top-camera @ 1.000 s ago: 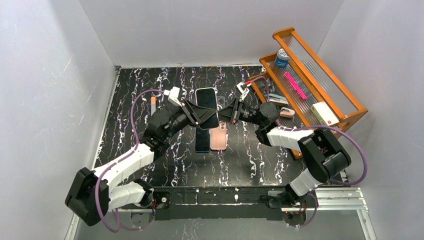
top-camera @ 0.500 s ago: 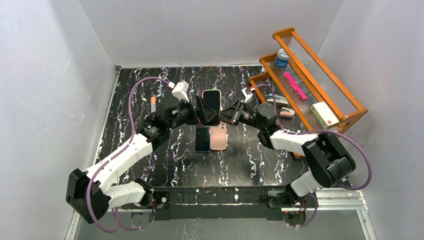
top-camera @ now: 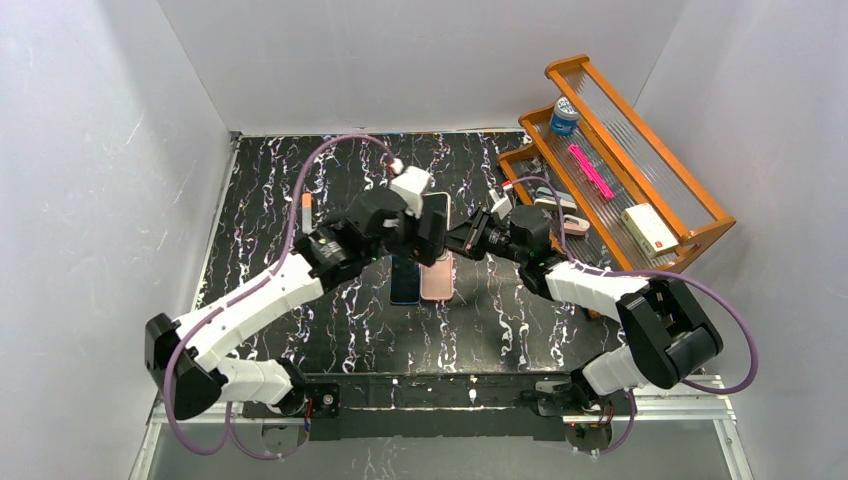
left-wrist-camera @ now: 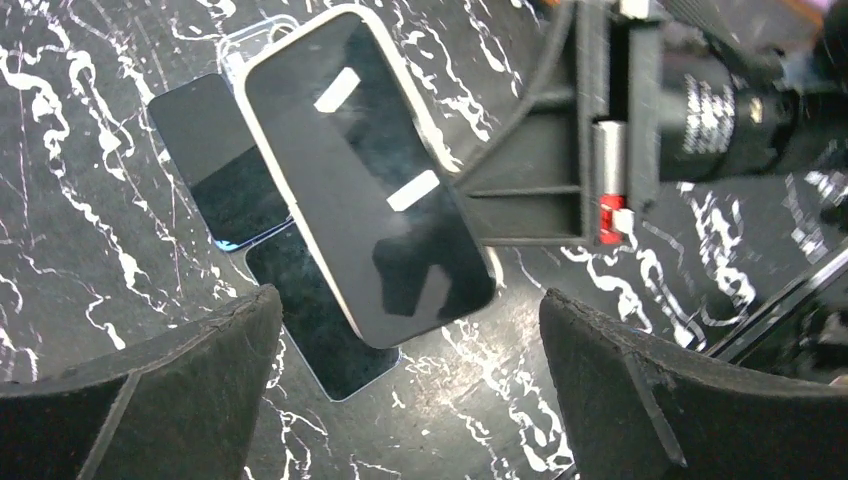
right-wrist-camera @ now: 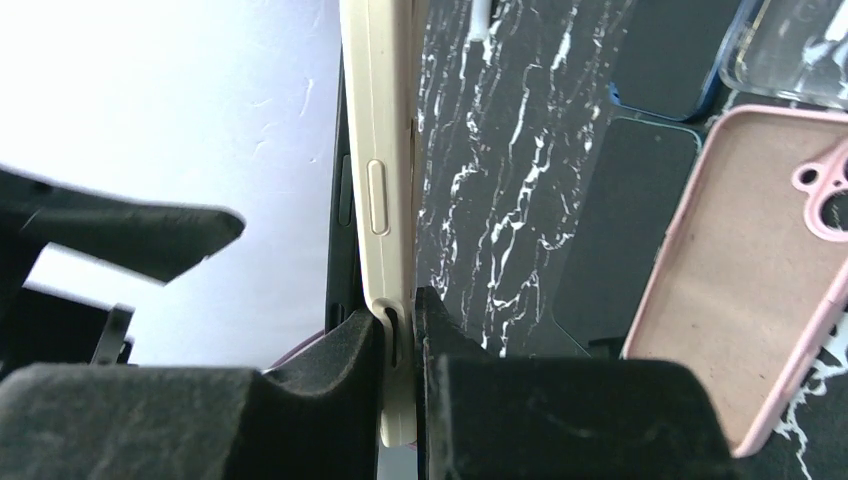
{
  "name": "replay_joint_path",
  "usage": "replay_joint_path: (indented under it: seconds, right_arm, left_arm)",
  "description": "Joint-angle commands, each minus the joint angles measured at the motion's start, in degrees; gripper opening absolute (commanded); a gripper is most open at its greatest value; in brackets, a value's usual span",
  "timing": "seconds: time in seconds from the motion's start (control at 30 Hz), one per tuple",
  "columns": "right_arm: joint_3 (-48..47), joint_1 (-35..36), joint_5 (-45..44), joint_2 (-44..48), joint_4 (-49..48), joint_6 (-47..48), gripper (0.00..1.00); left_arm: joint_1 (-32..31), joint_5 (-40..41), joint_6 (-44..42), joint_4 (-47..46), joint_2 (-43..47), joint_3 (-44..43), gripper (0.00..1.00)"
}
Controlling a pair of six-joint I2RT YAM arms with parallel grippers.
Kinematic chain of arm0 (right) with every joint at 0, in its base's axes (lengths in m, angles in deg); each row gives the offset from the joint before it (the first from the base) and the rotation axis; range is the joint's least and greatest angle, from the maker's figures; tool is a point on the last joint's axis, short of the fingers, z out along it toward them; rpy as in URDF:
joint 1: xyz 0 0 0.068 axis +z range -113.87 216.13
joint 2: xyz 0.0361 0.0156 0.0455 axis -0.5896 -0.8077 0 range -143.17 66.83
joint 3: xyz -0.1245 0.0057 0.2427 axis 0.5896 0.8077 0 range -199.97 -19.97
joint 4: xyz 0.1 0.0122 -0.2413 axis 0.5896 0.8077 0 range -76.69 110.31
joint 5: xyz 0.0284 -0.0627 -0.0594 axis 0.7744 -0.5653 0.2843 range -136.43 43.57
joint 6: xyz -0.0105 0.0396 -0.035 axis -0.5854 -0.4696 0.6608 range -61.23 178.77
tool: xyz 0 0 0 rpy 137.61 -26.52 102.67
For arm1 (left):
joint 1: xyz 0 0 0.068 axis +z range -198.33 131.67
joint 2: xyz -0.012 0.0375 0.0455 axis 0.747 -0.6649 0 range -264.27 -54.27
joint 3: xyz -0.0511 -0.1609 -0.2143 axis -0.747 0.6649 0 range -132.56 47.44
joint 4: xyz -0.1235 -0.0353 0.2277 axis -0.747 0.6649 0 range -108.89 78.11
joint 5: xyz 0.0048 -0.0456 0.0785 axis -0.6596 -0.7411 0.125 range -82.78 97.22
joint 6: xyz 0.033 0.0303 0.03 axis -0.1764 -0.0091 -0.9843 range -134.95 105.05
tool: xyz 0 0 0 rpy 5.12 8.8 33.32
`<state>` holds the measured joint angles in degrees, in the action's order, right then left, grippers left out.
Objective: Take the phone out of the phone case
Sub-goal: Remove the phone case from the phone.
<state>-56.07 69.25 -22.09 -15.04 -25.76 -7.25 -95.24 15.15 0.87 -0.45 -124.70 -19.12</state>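
A phone (left-wrist-camera: 370, 190) with a dark screen sits in a cream phone case (right-wrist-camera: 385, 150) and hangs above the table's middle (top-camera: 437, 215). My right gripper (right-wrist-camera: 400, 320) is shut on the lower edge of the case, which shows edge-on between its pads. In the left wrist view this gripper (left-wrist-camera: 590, 150) grips the phone's right side. My left gripper (left-wrist-camera: 410, 330) hovers just above the phone's screen, open, with both fingers (left-wrist-camera: 180, 380) apart from it and nothing between them. From above, the left gripper (top-camera: 425, 235) partly hides the phone.
Under the held phone lie a dark blue phone (top-camera: 405, 280), an empty pink case (top-camera: 438, 280) and a clear case (left-wrist-camera: 250, 40). A wooden rack (top-camera: 640, 130) with a jar, a pink pen and a white box stands at the back right. A small marker (top-camera: 306, 210) lies at the left.
My left gripper has opened, let go of the phone and sunk a little while turning to a new angle. The right gripper keeps its grip and has turned the phone more upright.
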Motion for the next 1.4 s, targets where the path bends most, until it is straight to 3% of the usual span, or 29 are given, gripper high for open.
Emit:
replay_joint_path:
  seconds: [0.0, 0.17, 0.7, 0.9, 1.37]
  right_arm:
    - [-3.7, 0.9, -2.0, 1.6, 0.2, 0.8, 0.01]
    - [-3.6, 1.4, -3.5, 1.7, 1.8, -0.7, 0.01]
    - [-4.5, 2.6, -2.7, 0.4, 0.9, -2.1, 0.01]
    - [-4.6, 3.0, -2.6, 0.1, 0.8, -2.1, 0.01]
    - [-3.5, 4.2, -2.9, 1.0, -3.0, -6.0, 0.01]
  left_arm:
    - [-8.1, 12.8, -10.3, 6.5, -3.4, -4.7, 0.98]
    - [-13.2, 21.4, -13.4, 8.2, -7.7, -7.7, 0.97]
    - [-18.2, 31.8, -18.0, 8.7, -15.5, -8.8, 0.56]
    - [-18.2, 34.0, -17.7, 8.2, -15.7, -8.7, 0.51]
    - [-18.3, 39.3, -18.1, 4.8, -20.3, -4.6, 0.50]
